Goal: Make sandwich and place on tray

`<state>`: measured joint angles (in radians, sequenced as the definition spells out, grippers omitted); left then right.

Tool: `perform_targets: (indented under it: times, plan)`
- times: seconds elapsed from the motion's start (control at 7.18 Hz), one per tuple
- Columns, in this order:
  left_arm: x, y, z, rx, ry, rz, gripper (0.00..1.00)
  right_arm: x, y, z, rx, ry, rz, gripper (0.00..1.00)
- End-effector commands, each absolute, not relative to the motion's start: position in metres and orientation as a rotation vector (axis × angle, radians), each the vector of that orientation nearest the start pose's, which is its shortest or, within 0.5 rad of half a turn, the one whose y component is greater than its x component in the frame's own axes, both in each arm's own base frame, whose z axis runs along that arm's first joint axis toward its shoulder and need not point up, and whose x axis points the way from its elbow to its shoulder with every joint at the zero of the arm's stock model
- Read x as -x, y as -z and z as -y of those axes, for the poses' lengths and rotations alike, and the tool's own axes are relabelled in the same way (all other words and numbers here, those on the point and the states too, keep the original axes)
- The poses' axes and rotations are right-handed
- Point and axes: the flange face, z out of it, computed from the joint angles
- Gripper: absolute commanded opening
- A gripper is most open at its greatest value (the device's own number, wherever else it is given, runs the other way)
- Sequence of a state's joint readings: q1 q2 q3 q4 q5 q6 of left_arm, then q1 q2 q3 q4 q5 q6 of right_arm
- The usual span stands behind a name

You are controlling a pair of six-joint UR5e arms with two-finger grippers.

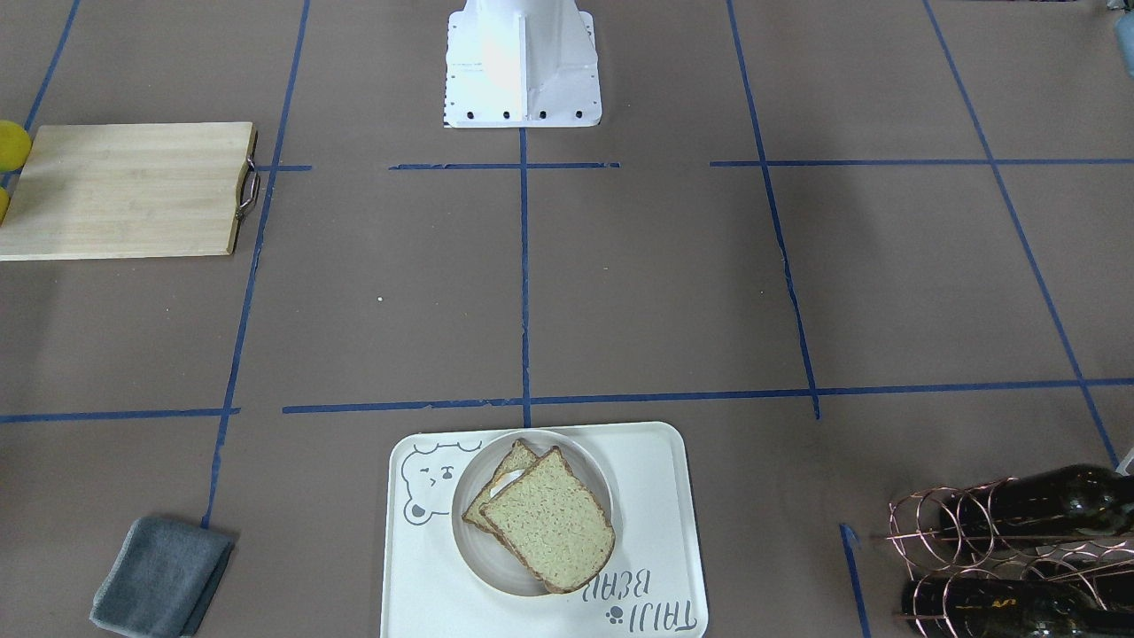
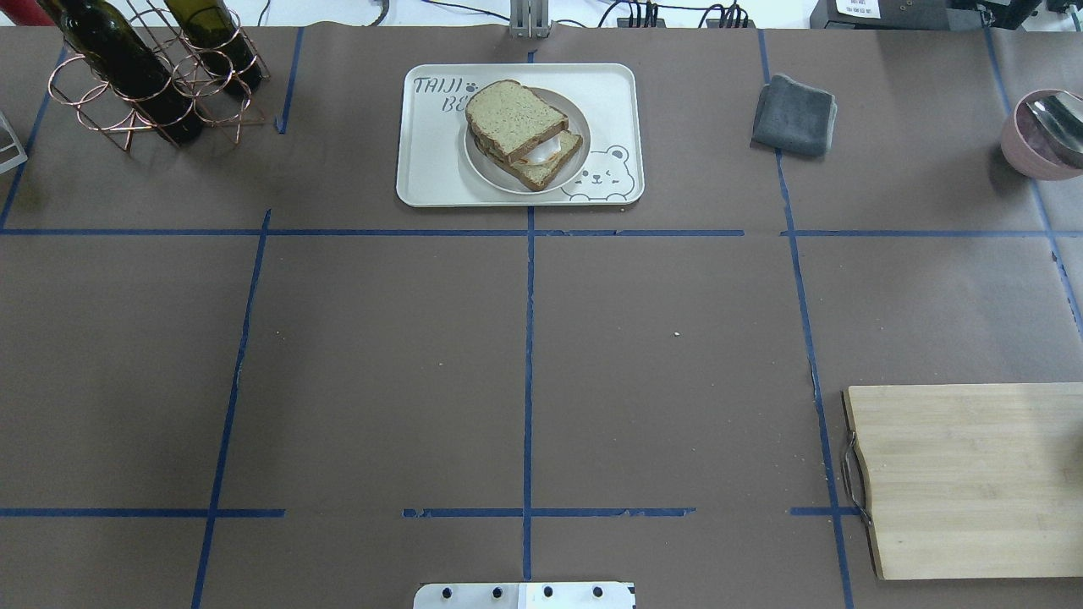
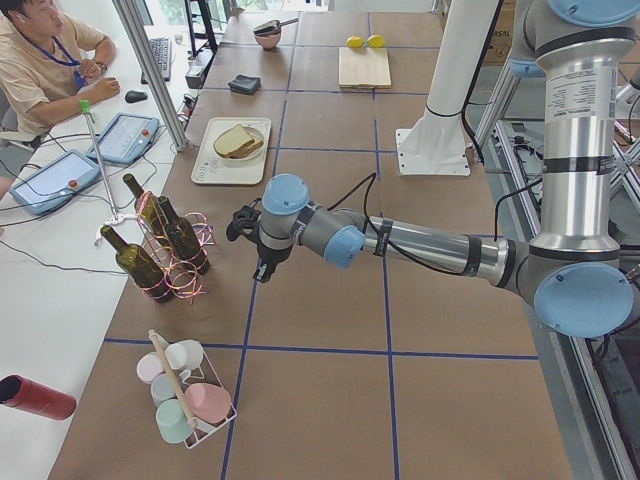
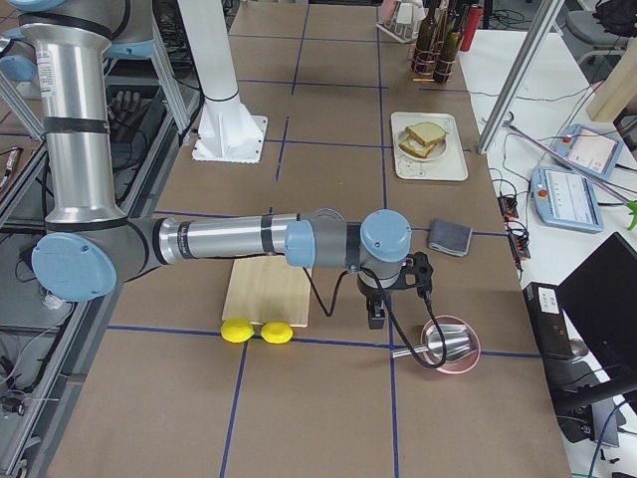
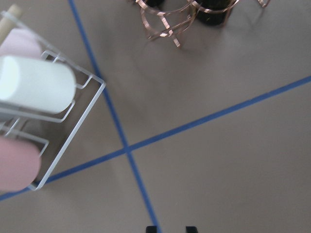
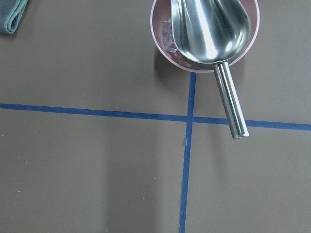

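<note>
Pictured with the sandwich (image 2: 525,135) assembled on its round plate (image 2: 470,162), set on the bear tray (image 2: 423,169) at the bench's (image 2: 381,355) far middle. Looks finished. Holds nothing in the left hand (image 5: 171,228), parted and empty; cannot tell the right hand's opening. Calls only for keeping both clear.

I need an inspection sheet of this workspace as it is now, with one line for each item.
Surface: brown paper-covered table with blue tape lines.
Job's things: sandwich on a round plate, and the plate on the tray.
Clutter: cutting board, two lemons, grey cloth, pink bowl holding a metal scoop, wine bottles in a copper rack, cups in a wire rack.
Grippers: left gripper has its jaws apart and empty, above bare table; right gripper is near the bowl, state cannot be told.
Cables: black cable looping at the right wrist.
Surroundings: seated operator at a side desk.
</note>
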<state>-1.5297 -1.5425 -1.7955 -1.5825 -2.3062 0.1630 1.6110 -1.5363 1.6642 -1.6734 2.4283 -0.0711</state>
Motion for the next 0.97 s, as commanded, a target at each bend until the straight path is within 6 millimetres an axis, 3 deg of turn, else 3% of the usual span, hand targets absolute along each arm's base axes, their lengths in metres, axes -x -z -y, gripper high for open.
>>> perform_targets:
  times: [0.0, 0.14, 0.28, 0.42, 0.56, 0.84]
  plan:
    - [0.06, -0.56, 0.48, -0.151, -0.244, -0.729, 1.0, -0.06, -0.59, 0.51, -0.07, 0.076, 0.843, 1.0]
    - [0.063, -0.542, 0.482, -0.193, -0.254, -0.724, 1.0, -0.036, -0.569, 0.521, -0.085, 0.134, 0.848, 1.0]
    - [0.063, -0.537, 0.483, -0.205, -0.261, -0.723, 1.0, -0.015, -0.546, 0.529, -0.072, 0.163, 0.85, 1.0]
    - [0.065, -0.503, 0.47, -0.275, -0.286, -0.723, 1.0, -0.001, -0.53, 0.549, -0.031, 0.175, 0.826, 1.0]
    - [0.07, -0.487, 0.458, -0.311, -0.288, -0.736, 1.0, -0.002, -0.526, 0.556, -0.046, 0.189, 0.744, 1.0]
    - [0.064, -0.528, 0.467, -0.232, -0.265, -0.75, 1.0, -0.005, -0.522, 0.53, -0.071, 0.209, 0.75, 1.0]
